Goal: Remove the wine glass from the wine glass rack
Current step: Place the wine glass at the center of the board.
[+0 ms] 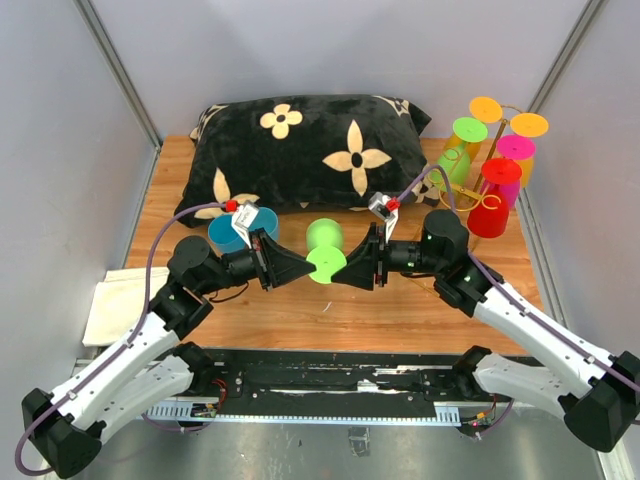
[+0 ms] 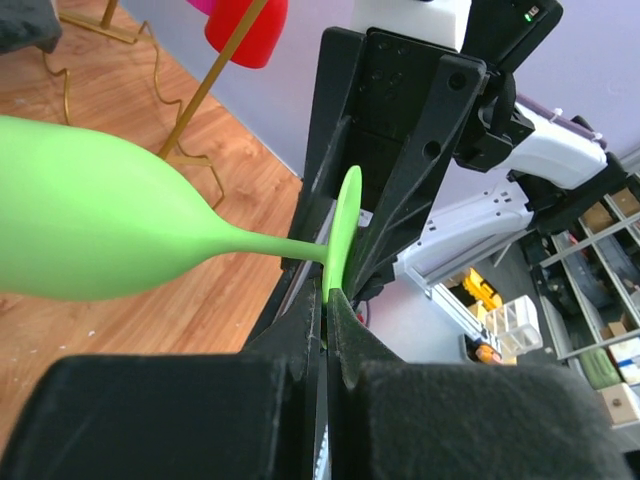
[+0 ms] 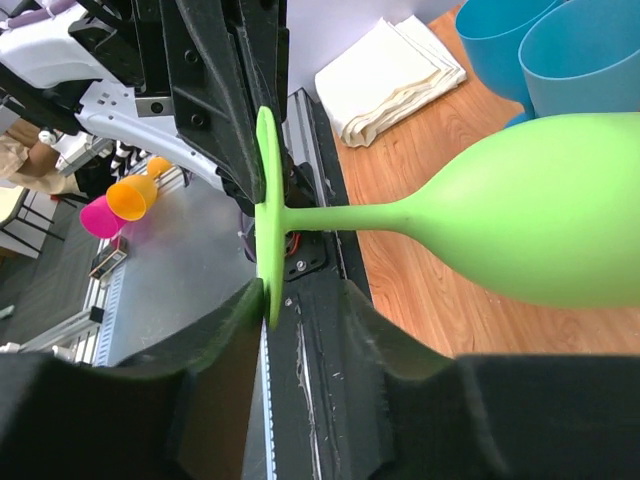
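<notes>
Over mid-counter, between the two arms: wine glass [image 1: 324, 248], lime green, off the rack and well apart from it; lies on its side with stem level, bowl toward the pillow, foot toward the arm bases.
Foot of glass: stands on edge as a thin disc, flanked by both sets of jaws, which face each other nose to nose.
Left jaws: pinched tight on the rim of the foot, fingertips [image 2: 345, 345] pressed to either face of the disc; grips the glass firmly.
Right jaws: partly spread around the opposite rim; one fingertip [image 3: 240, 320] right at the disc, contact not certain; the other stands off with a clear gap; clamps nothing.
Rack [image 1: 508, 109]: gold wire, upright at the far right of the counter; carries five more glasses foot-up, in orange, yellow, green, magenta and red.
Red glass [image 1: 489, 212]: nearest of the hanging ones, close to the right arm's wrist.
Counter [image 1: 400, 300]: wood-grain board.
Pillow [image 1: 300, 150]: black with cream flowers, along the far edge, just beyond the green bowl.
Blue cups [image 1: 225, 232]: two, just beside the left wrist, near the pillow's left corner.
Cloth [image 1: 125, 305]: cream, folded, at the left edge of the board.
</notes>
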Robot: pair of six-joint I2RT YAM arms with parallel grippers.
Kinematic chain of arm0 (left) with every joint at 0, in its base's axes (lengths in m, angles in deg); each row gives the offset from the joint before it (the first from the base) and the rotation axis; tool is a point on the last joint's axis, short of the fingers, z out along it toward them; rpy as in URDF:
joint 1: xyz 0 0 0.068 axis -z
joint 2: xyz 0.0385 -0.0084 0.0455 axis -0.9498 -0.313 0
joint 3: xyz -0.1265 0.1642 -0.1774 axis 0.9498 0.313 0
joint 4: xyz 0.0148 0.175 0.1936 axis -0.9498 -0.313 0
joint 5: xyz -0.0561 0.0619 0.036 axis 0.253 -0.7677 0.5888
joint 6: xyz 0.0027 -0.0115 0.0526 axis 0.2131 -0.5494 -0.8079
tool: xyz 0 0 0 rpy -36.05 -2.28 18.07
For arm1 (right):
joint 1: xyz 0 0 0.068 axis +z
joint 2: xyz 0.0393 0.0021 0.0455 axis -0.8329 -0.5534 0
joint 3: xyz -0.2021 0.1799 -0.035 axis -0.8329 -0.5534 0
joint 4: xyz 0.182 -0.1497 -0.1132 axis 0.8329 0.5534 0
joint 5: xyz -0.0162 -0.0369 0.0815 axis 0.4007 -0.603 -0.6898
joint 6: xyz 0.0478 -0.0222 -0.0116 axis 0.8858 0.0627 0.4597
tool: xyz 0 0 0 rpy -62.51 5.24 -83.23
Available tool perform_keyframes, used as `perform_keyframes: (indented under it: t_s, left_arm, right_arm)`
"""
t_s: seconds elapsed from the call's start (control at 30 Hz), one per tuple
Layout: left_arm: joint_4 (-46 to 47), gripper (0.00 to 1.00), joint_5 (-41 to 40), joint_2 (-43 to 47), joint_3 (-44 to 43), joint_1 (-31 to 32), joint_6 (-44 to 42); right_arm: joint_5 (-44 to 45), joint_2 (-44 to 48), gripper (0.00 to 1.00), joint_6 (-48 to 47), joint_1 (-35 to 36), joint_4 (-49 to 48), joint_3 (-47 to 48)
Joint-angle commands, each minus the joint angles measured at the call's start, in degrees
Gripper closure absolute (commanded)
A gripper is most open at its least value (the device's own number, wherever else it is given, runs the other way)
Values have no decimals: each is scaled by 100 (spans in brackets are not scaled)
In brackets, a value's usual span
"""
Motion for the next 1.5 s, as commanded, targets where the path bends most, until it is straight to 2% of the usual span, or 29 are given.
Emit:
perform_keyframes:
  t_s: [0.0, 0.07, 0.17, 0.4, 0.47, 0.6, 0.7, 0.77, 0.87, 1.0, 1.07, 1.17, 1.23, 1.33, 1.47]
  left_arm:
    - [0, 100, -145, 162, -82, 20, -266]
    - [-179, 99, -236, 196, -142, 28, -346]
    - [-309, 100, -315, 282, -151, 29, -432]
    - [-485, 98, -422, 371, -137, 29, -433]
    - [-515, 89, -421, 364, -138, 30, -400]
    - [-916, 53, -699, 431, -290, 29, -521]
    - [-1733, 35, -1518, 558, -637, 29, -731]
    - [-2229, 27, -1971, 612, -893, 29, -899]
    - [-2747, 16, -2435, 682, -1201, 29, -1053]
    - [-3073, 12, -2705, 714, -1465, 28, -1098]
    - [-3148, 9, -2760, 692, -1545, 29, -1058]
    - [-3164, 7, -2691, 648, -1620, 29, -984]
    - [-3055, 14, -2451, 609, -1604, 29, -1000]
    - [-3087, 17, -1958, 336, -1638, 29, -1051]
    - [-3327, 13, -1345, -259, -1810, 29, -1125]
  right_arm:
    - [187, -168, 68, 102, 264, -222, 306]
    - [128, -270, 73, 283, 303, -474, 313]
    - [81, -375, 74, 366, 348, -697, 309]
    - [-20, -506, 89, 463, 407, -908, 304]
    - [56, -471, 99, 351, 426, -875, 263]
    - [356, -281, 99, -125, 513, -671, 119]
    - [773, -15, 99, -980, 651, -414, -104]
    - [1232, 164, 99, -1739, 887, -424, -403]
    - [1816, 326, 99, -3435, 1455, -399, -862]
    - [1757, 394, 99, -6275, 2230, 292, -1159]
    - [1918, 461, 99, -7288, 2504, 410, -1391]
    - [2235, 490, 99, -7924, 2599, 357, -1651]
    - [2325, 510, 99, -8203, 2615, 295, -1785]
    - [2363, 549, 99, -8336, 2613, -47, -2026]
    - [2297, 590, 99, -8337, 2617, 212, -1993]
